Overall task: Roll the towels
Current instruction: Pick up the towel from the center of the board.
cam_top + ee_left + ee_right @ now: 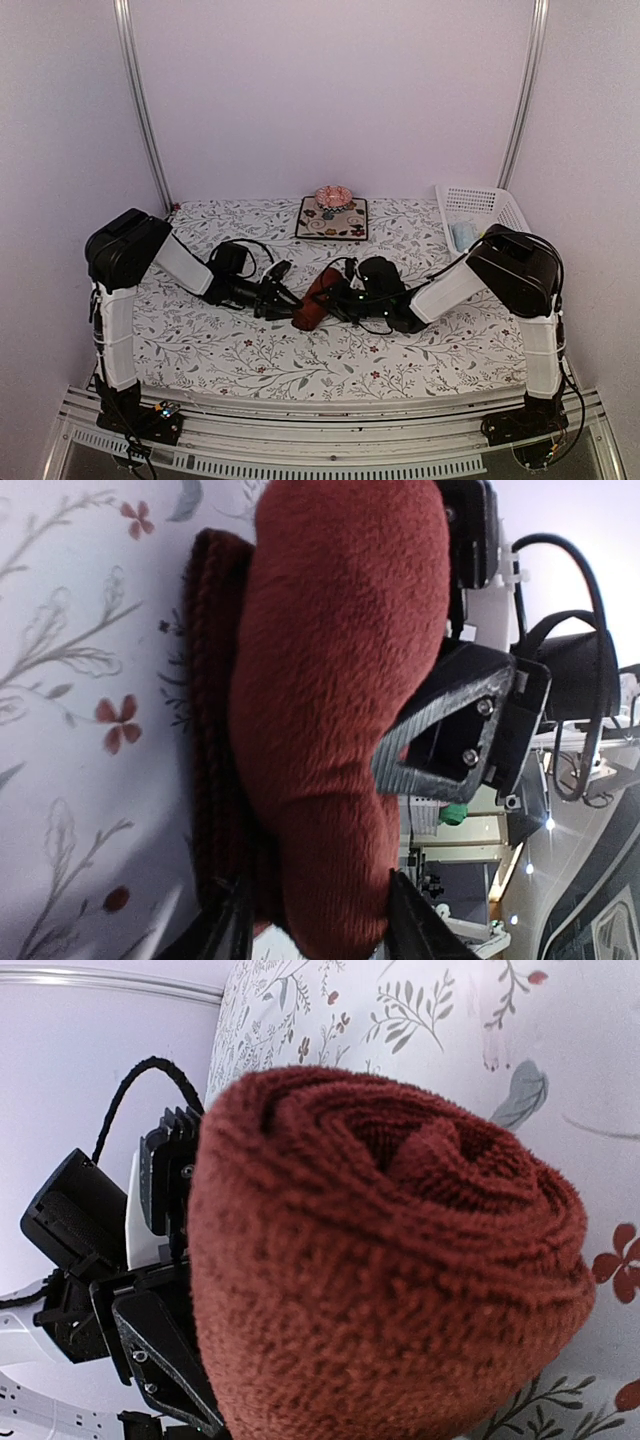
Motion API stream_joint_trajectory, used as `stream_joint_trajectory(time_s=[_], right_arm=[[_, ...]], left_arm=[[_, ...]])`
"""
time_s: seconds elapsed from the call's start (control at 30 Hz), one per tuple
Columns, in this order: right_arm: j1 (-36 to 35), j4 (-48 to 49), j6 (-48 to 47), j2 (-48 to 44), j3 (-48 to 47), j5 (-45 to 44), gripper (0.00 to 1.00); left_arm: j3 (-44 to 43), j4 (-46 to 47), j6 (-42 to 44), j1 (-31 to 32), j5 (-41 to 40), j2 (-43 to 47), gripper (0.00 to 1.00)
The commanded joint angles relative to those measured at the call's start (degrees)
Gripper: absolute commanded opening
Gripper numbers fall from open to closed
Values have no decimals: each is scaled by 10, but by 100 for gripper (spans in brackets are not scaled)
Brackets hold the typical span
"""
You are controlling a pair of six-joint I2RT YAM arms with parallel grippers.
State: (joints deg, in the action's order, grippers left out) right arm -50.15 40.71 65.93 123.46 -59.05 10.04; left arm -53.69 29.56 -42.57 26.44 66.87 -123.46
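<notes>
One dark red towel, rolled, lies mid-way across the table, with the left gripper at its 9 o'clock and the right gripper at its 3 o'clock. Only the right wrist view shows the spiral end. The left wrist view shows the left fingers part-spread, straddling the roll. I cannot tell whether either pincer clamps it.

Mid-table, on the white floral covering: a dark red towel, plush, wound into a thick roll lying on its side. Shows a tight spiral of layers at its end face. At far right, in a white basket: a small pale blue towel, shape unclear.
</notes>
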Motion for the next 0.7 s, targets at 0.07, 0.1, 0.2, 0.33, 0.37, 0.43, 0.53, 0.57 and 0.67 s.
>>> stream_joint_trajectory(time_s=[0.07, 0.1, 0.2, 0.33, 0.37, 0.43, 0.53, 0.57, 0.67], right_arm=[[60, -84, -111, -57, -14, 88, 23], [70, -107, -126, -63, -21, 108, 24], [94, -184, -184, -91, -50, 152, 24], [122, -330, -279, -144, -108, 168, 25], [132, -360, -307, -160, -123, 164, 26], [154, -426, -346, -183, -152, 165, 27], [191, -481, -388, -224, -172, 160, 30], [204, -495, -400, -237, -175, 158, 30], [247, -529, -430, -274, -190, 148, 31]], left_arm=[[-17, -173, 145, -68, -24, 110, 50], [-20, -192, 160, -77, -28, 131, 52], [-25, -227, 191, -99, -27, 161, 55], [-33, -274, 243, -116, -20, 171, 59], [-35, -284, 254, -118, -20, 171, 60], [-35, -292, 265, -123, -18, 170, 64], [-41, -307, 284, -128, -18, 170, 68], [-44, -316, 289, -129, -17, 170, 71], [-52, -334, 310, -129, -20, 174, 83]])
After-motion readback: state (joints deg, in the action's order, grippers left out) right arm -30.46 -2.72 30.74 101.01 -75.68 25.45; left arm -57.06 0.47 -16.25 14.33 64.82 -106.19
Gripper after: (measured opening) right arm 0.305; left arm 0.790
